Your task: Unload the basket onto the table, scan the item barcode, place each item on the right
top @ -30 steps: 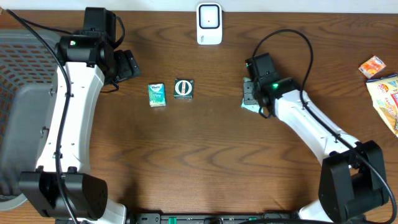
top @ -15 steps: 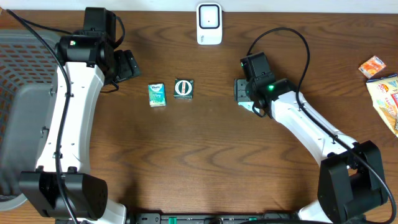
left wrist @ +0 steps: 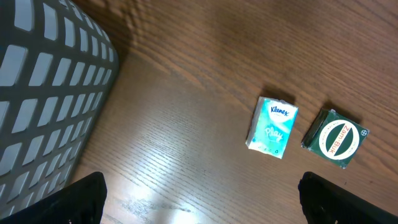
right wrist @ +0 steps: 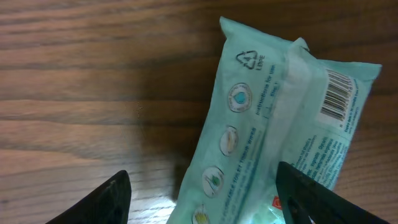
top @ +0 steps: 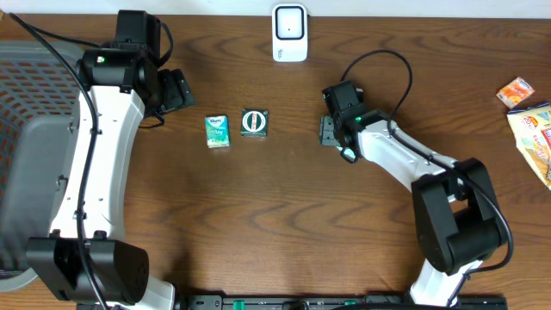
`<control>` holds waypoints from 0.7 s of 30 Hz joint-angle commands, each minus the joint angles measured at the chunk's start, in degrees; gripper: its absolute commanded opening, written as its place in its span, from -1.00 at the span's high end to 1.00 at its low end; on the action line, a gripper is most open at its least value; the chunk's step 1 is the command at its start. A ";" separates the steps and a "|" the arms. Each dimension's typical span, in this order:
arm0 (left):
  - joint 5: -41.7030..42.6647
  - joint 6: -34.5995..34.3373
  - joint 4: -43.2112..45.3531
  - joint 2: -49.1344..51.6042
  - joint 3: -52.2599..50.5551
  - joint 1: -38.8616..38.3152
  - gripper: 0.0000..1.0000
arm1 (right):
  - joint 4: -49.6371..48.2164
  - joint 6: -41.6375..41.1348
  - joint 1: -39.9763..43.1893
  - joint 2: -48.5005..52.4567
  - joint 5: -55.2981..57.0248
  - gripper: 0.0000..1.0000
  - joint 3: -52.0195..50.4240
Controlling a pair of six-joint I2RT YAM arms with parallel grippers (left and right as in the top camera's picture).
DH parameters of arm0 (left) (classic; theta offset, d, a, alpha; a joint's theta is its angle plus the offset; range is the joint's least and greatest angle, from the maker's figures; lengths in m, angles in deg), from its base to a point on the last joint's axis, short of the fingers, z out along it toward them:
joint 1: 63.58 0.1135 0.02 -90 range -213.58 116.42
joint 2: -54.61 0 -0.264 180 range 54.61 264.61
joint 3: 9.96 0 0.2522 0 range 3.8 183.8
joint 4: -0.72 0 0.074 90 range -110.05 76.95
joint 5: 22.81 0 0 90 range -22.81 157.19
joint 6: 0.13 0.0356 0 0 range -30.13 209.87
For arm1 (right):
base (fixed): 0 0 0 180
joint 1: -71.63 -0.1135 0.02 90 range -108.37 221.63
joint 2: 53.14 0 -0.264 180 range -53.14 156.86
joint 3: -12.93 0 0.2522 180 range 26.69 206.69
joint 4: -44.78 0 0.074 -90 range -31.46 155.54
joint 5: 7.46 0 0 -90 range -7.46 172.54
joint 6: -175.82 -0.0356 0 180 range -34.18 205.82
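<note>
Left claw point(top: 176, 89) first: it hangs well left of the scanner point(top: 289, 33), spread as wide as I ever see it, with nothing between its fingers. In its own camera point(left wrist: 199, 205) both tips frame bare wood. The grey slatted basket point(top: 26, 129) is farther left again, at the table point(top: 275, 224) edge.

Below and left of the scanner lies a teal tissue pack point(top: 217, 131) that reads "Kleenex" and "Play" in the wrist view point(left wrist: 272, 127). Just beside it, nearer the scanner, is a dark green box point(top: 255, 121) with a round white "Zam-Buk" label point(left wrist: 336, 138).

Below and right of the scanner, the right claw point(top: 331, 131) stands parted point(right wrist: 205, 199) over the pale green wipes pack point(right wrist: 273, 149). The pack lies on the wood between the fingers, and the left finger is clear of it (I can't judge the right one). The barcode point(right wrist: 339, 93) faces up beside a recycling mark; I make out "toilet", the rest is too fine.

Far right of the scanner, an orange sachet point(top: 516, 91) and a yellow snack bag point(top: 534, 138) sit at the edge. Open wood lies between the wipes and the scanner.
</note>
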 commanded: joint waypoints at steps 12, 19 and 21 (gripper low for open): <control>-0.92 0.09 -0.20 0.26 0.13 0.15 -0.96 | -0.90 -1.22 0.09 4.07 5.44 -0.11 1.18; -0.92 0.09 -0.20 0.26 0.13 0.15 -0.96 | 0.31 -0.72 1.33 9.03 6.36 0.32 1.25; -0.92 0.09 -0.20 0.26 0.13 0.15 -0.96 | 1.81 -0.74 1.31 8.52 6.27 0.70 1.99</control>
